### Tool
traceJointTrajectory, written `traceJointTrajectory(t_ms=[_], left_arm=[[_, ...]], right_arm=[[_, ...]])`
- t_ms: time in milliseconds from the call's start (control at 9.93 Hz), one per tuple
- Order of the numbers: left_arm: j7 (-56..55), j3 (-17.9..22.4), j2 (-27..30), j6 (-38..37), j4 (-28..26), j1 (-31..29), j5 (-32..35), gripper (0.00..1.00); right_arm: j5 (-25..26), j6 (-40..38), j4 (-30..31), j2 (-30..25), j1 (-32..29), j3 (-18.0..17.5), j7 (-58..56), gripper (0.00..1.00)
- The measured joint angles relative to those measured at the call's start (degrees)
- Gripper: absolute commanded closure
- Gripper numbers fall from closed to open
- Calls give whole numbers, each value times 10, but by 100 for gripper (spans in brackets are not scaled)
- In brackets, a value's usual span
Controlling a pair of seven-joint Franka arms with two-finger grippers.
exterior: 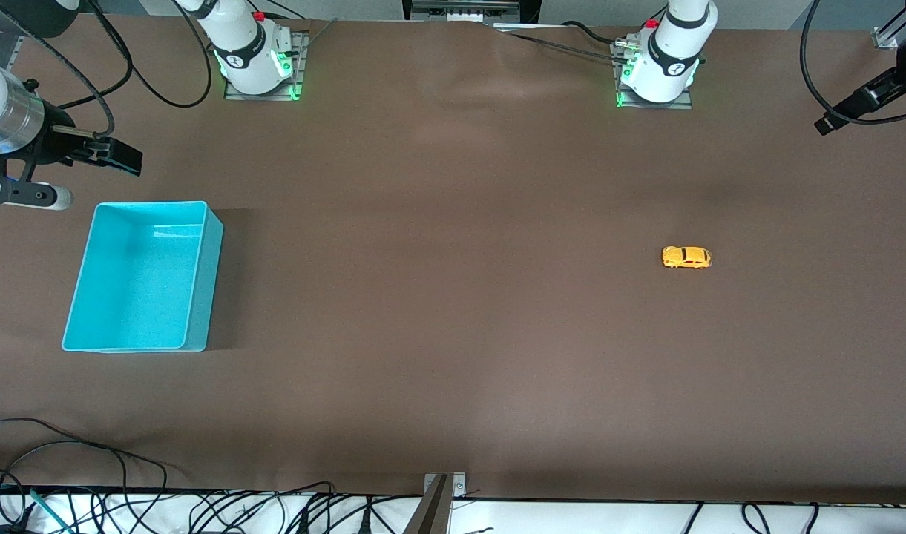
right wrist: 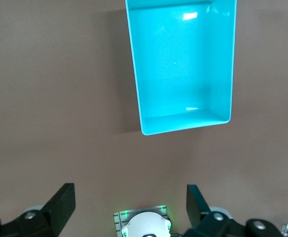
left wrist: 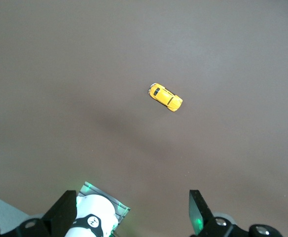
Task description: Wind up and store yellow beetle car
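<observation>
The yellow beetle car (exterior: 686, 257) stands alone on the brown table toward the left arm's end; it also shows in the left wrist view (left wrist: 165, 97). The turquoise bin (exterior: 137, 282) stands empty toward the right arm's end and shows in the right wrist view (right wrist: 181, 64). My left gripper (left wrist: 131, 212) is open and empty, held high over the table, well apart from the car; in the front view it (exterior: 827, 122) is near the table's edge. My right gripper (right wrist: 130, 202) is open and empty, held high next to the bin; in the front view it (exterior: 126, 157) hangs just past the bin's rim.
The two arm bases (exterior: 260, 59) (exterior: 657, 70) stand along the table's edge farthest from the front camera. Loose cables (exterior: 89, 460) lie at the table's near edge. A metal bracket (exterior: 441, 493) sits at the middle of that edge.
</observation>
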State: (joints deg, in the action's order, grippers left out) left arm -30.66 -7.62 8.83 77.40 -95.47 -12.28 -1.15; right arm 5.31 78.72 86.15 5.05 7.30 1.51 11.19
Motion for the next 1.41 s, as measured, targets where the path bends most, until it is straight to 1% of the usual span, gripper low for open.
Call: traceJointTrajectory(t_ms=[201,503,806,1208,1410], left_arm=[[-72,0,-8,0,0,-14,0,0],[-104,2,-22,0,0,-47,-10,0],[-192,-1,-41,5,1,-53,-15,0],[-378,-10,-72,72,-1,-39,-26,0],[-457,-10,-91,118,-16,-32,-26,0]], right_arm=[[0,0,0,0,0,0,0,0],[0,0,0,0,0,0,0,0],[0,0,0,0,0,0,0,0],[0,0,0,0,0,0,0,0],[0,0,0,0,-1,0,0,0]])
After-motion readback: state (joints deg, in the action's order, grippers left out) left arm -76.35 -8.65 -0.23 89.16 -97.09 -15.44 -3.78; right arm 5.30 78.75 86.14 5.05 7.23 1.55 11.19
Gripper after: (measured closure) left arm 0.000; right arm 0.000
